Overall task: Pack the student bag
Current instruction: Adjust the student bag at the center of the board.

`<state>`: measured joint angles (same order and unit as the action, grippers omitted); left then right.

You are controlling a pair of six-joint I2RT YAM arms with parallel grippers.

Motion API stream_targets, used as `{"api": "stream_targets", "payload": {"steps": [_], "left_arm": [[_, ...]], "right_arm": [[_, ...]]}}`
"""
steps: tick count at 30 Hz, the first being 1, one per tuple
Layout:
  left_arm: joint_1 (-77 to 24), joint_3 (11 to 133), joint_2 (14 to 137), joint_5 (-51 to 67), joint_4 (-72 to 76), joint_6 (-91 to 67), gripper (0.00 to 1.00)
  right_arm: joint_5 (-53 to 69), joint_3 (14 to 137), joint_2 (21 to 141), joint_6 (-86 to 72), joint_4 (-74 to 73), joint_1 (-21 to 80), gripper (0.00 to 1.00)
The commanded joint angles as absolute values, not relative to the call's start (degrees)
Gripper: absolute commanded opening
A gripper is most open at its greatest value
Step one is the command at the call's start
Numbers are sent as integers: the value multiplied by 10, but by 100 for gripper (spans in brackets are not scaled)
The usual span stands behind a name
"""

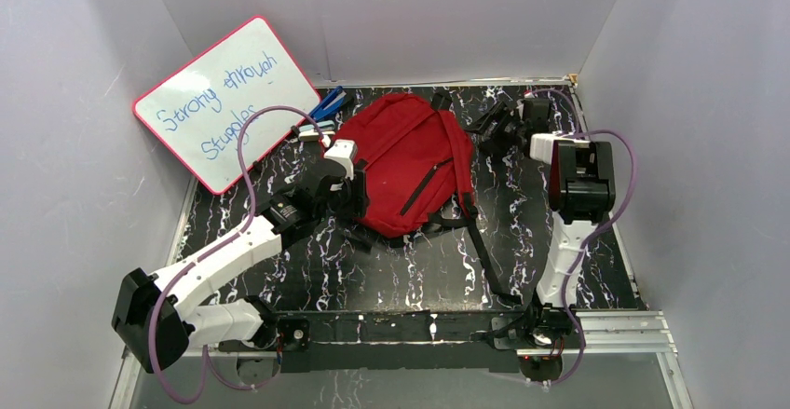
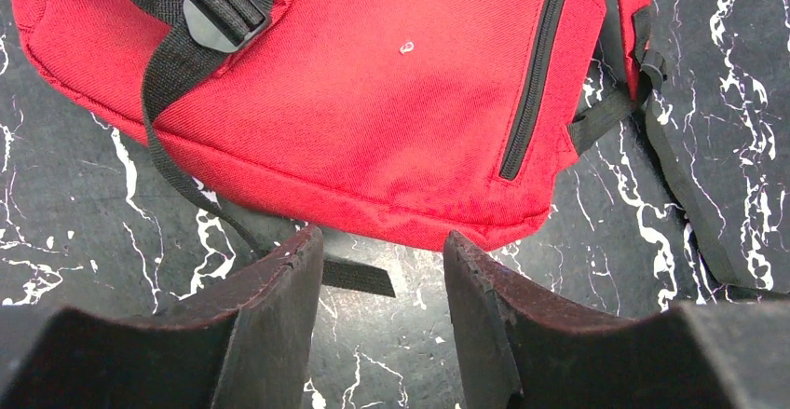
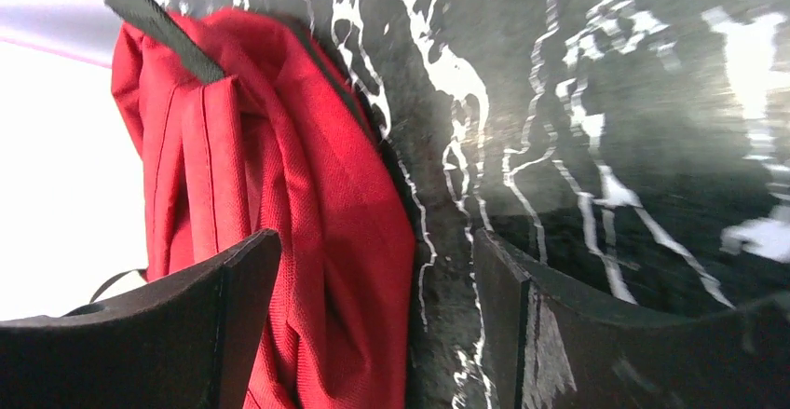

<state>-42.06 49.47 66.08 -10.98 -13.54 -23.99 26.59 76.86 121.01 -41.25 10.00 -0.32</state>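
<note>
While the student bag lies flat, pocket side up, mid-back on the black marbled table, the left gripper hangs just off its near edge, jaws apart over bare tabletop and a loose strap end. Right gripper sits at the bag's far right side, jaws spread wide, not clamped on the fabric.

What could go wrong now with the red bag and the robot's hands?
The left gripper is open right by a loose black strap, so it might pinch that instead of the student bag. The long strap trails toward the right arm and could snag on it.
</note>
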Motion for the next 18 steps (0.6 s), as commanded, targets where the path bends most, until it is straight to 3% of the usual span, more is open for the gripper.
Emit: {"api": "stream_targets", "payload": {"steps": [1,18], "left_arm": [[-418,508,645,-123,-144,-233,49],[-418,504,644,-128,-153,-242,49]], "right_arm": [[389,790,1247,-489,197,-9,82],[534,812,1339,-588,309,23,64]]}}
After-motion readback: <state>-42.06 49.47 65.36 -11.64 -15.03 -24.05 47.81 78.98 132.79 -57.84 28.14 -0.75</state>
